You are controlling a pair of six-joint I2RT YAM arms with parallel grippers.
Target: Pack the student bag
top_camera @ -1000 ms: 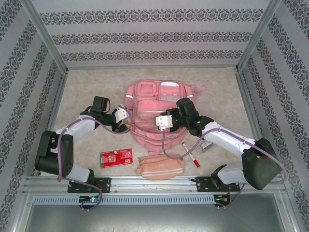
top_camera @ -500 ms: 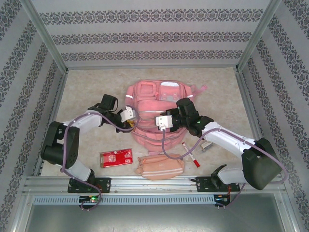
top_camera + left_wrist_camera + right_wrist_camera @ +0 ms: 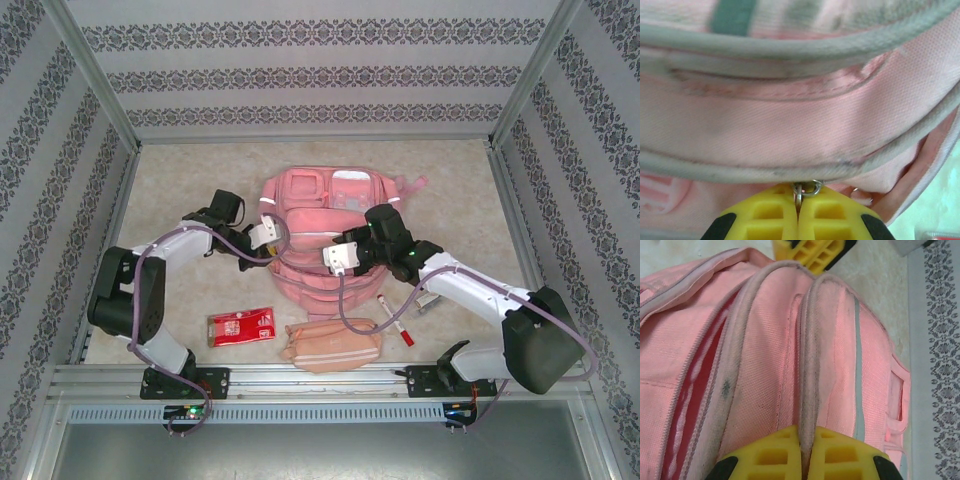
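A robot lab booth: aluminium frame (image 3: 103,85), wallpapered panels (image 3: 320,75) (striped damask print).

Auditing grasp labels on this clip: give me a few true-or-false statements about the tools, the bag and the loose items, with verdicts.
1. The left tool is shut on a metal zipper ring of the student bag. True.
2. The right tool hangs open, touching nothing. False: it is shut on a piped seam of the student bag.
3. The pencil pouch lies inside the bag. False: it lies on the table, on the near side of the bag.
4. A red packet lies beside the pencil pouch. True.
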